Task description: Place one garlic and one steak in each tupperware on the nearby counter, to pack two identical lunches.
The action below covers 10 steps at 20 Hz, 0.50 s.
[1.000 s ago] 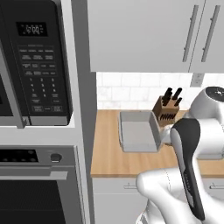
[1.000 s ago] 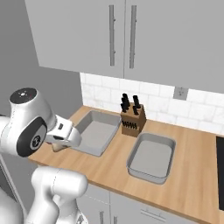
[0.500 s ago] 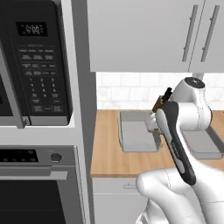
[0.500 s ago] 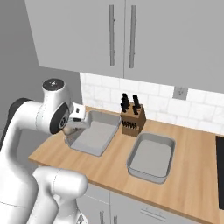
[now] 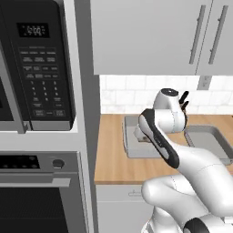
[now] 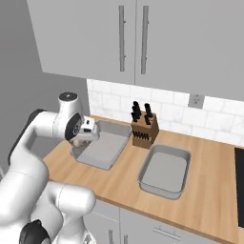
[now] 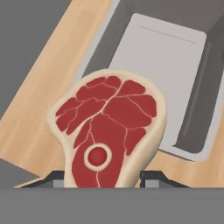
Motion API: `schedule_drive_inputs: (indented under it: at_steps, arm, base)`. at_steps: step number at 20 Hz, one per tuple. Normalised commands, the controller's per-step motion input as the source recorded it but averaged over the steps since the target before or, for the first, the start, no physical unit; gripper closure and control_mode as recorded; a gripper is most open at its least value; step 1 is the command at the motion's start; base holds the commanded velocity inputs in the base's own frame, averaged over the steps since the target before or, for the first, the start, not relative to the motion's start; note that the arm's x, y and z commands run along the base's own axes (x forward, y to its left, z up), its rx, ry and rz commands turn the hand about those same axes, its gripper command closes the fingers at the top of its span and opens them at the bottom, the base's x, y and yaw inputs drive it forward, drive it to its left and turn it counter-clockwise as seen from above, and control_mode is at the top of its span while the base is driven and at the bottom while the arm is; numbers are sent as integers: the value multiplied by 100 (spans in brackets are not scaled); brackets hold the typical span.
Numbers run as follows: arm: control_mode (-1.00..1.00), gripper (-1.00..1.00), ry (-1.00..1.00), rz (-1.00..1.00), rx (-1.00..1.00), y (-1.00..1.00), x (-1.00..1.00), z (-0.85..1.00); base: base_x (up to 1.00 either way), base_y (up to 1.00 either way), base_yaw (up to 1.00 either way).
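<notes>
— What's nearest, right at the hand?

— The gripper (image 7: 101,178) is clamped on a steak (image 7: 108,131), a red cut with a pale fat rim and a round bone mark. One finger (image 7: 54,177) shows on each side of the meat's lower end.

— Where is that steak in the kitchen?

— It hangs above the near left rim of the left tupperware (image 7: 175,57), partly over the wooden counter (image 7: 30,118). In the right base view the gripper (image 6: 79,144) sits at that tray's (image 6: 107,147) near left corner, and a pale bit of the meat (image 6: 76,142) peeks out below the hand.

— And beyond that?

— The second tupperware (image 6: 164,170) lies to the right on the counter (image 6: 209,190), well apart from the first. Both grey trays look bare inside. Between them, further back, stands a knife block (image 6: 145,133) near the tiled wall (image 6: 219,119).

— Anything on the left side?

— A microwave (image 5: 38,68) above an oven (image 5: 41,191), seen in the left base view.
</notes>
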Motion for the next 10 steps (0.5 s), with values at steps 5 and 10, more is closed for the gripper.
schedule_drive_inputs:
  at_steps: [5, 10]
  arm:
    - [-100, 100, 0, 0, -1, -10, 19, -36]
    - [-100, 100, 1, 0, 0, -11, 68, -2]
  base:
    - [0, 0, 0]
    - [0, 0, 0]
